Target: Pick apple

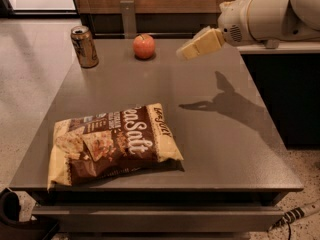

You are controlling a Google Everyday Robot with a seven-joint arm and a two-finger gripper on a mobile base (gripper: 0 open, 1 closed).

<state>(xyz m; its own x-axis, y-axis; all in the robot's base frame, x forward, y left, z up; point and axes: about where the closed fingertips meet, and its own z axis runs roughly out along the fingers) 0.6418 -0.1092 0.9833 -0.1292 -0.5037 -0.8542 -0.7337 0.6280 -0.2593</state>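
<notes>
**Surface** (pixel 210 149): grey-brown rectangular top, seen from its near edge. Clock positions are read from its centre, with 12 at the far edge.

**Apple** (pixel 144 46): one, small, round and red-orange with a paler patch. It stands at 12 o'clock close to the far edge, free of contact with anything else.

**Pincer** (pixel 186 52): tan, wedge-shaped, at about 1 o'clock. It hangs in the air above the surface, just to the right of the apple at about the same height in the picture, tip pointing left and slightly down towards it. It is apart from the apple and holds nothing visible. It is open.

**Arm** (pixel 265 14): white, entering from the upper right corner.

**Shadow** (pixel 225 101): the arm's, lying on the surface at 3 o'clock.

**Drink can** (pixel 84 46): brown-gold, upright, at 11 o'clock, well left of the apple.

**Snack bag** (pixel 112 144): brown and cream, lying flat at 7 o'clock near the front edge.
</notes>
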